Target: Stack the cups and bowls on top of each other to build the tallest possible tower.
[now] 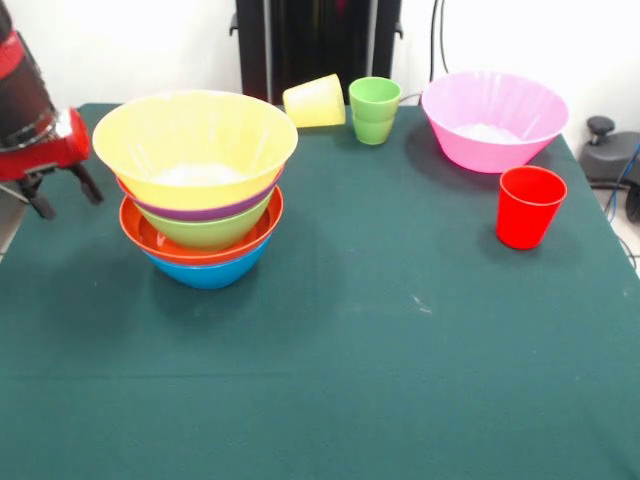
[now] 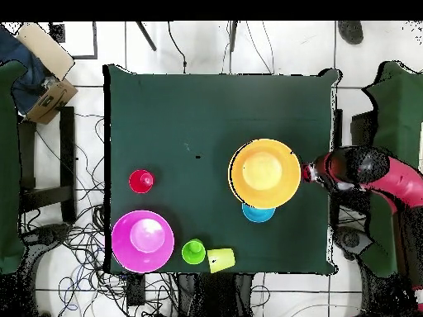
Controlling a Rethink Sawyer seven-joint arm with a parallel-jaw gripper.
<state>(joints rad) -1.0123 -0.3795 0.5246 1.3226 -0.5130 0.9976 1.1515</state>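
Note:
The tower (image 1: 200,180) stands at the left of the table: a yellow-orange bowl (image 2: 264,172) on top, then purple, green, red-orange and blue bowls nested beneath it. My gripper (image 1: 63,195) hangs open and empty just left of the tower, inside the table's edge; in the overhead view the gripper (image 2: 311,173) is next to the tower's right side. A yellow cup (image 1: 315,100) lies on its side at the far edge, beside an upright green cup (image 1: 374,105). The pink bowl (image 1: 450,105) sits alone at the far right, with a red cup (image 1: 528,205) upright in front of it.
The green cloth table (image 1: 380,360) has wide bare room in the middle and front. A black stand (image 1: 600,135) and cables sit off the right edge. Cardboard boxes (image 2: 45,74) lie on the floor past one corner.

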